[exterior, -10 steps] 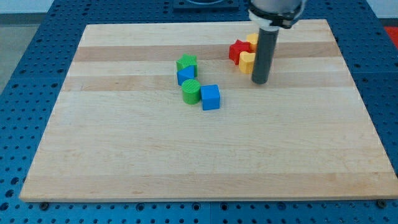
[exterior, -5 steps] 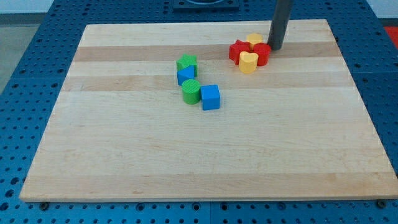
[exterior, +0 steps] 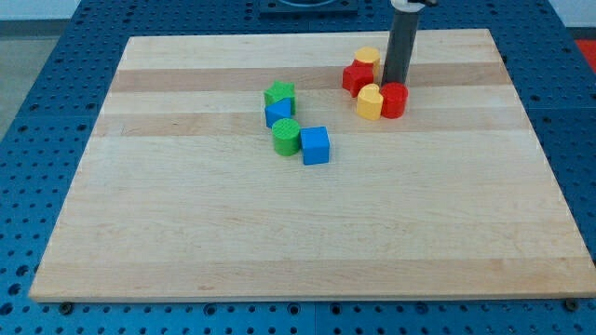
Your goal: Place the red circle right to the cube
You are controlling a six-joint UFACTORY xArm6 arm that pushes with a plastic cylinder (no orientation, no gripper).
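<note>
Red circle (exterior: 395, 99) sits well to the view's upper right of the blue cube (exterior: 315, 145), touching a yellow heart-shaped block (exterior: 370, 101) on its left. You see my tip (exterior: 395, 84) just behind the red circle, apparently in contact. The arm carries no fingers, only 1 rod.

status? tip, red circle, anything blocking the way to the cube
My tip just behind red circle, toward the view's top. Circle far right of blue cube, touching yellow block. Yellow block sits on the cube side.
</note>
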